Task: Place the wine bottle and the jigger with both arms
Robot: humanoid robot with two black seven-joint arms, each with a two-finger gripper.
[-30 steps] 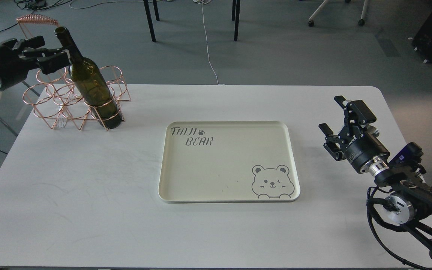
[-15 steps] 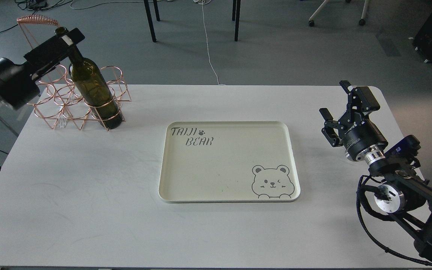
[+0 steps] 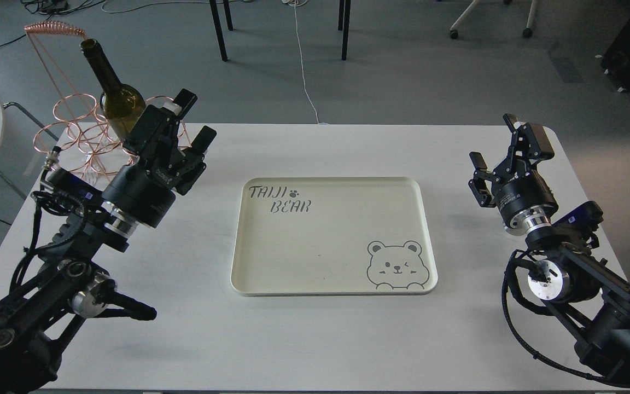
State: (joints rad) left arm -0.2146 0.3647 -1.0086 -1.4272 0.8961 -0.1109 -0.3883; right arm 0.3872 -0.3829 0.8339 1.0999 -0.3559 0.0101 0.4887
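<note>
The dark green wine bottle [image 3: 120, 102] stands upright in the front right ring of a copper wire rack [image 3: 69, 117] at the table's back left. Its lower half is hidden behind my left arm. My left gripper [image 3: 197, 116] is open and empty, just right of and in front of the bottle, and does not touch it. My right gripper [image 3: 498, 142] is open and empty above the table's right side. The jigger is not in view.
A cream tray [image 3: 337, 179] with a bear drawing and "TAIJI BEAR" lettering lies empty in the middle of the white table [image 3: 184, 339]. Chair and table legs stand on the floor beyond the far edge.
My left gripper has left the bottle's neck and swung round in front of the rack, the arm now over the table's left side. My right gripper moved slightly back.
</note>
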